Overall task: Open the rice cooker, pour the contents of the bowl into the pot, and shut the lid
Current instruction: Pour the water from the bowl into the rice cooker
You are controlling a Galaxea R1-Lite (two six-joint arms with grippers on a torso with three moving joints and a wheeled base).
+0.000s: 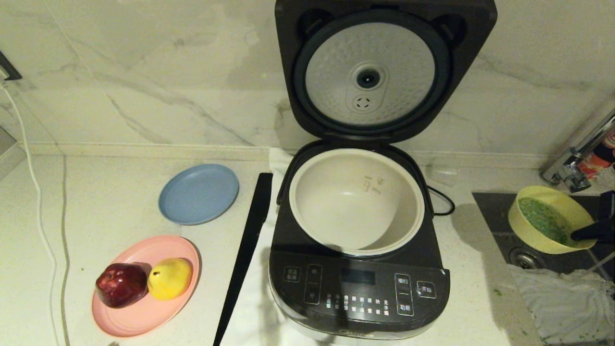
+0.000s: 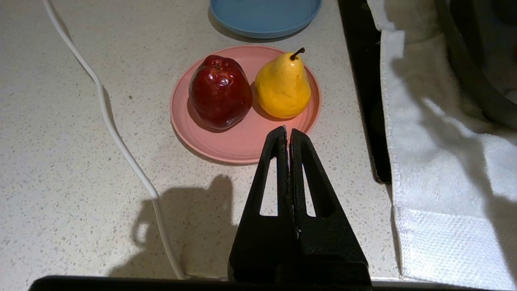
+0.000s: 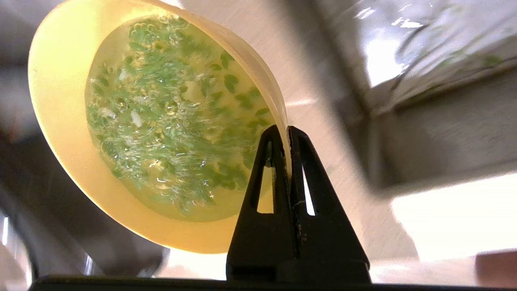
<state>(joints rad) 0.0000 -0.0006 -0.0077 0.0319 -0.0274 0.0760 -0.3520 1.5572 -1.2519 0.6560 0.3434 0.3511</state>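
Yellow bowl (image 1: 547,218), green contents (image 3: 173,133) inside, is held by its rim in the clenched right gripper (image 3: 287,131), over the sink, right of the rice cooker (image 1: 360,283). The lid (image 1: 384,67) is raised; carriage to the empty pot (image 1: 356,199) and tipping are called for. The left gripper (image 2: 287,131) is parked, jaws closed on nothing.

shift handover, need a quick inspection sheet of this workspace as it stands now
surface: pale speckled counter, white towel under cooker
job's things: rice cooker with lid up; pot empty; bowl of green contents over sink
clutter: blue plate; pink plate holding apple and pear; black strip
grippers: right gripper pinches bowl rim; left gripper shut above counter
cables: white cable; black cord
surroundings: marble wall, faucet
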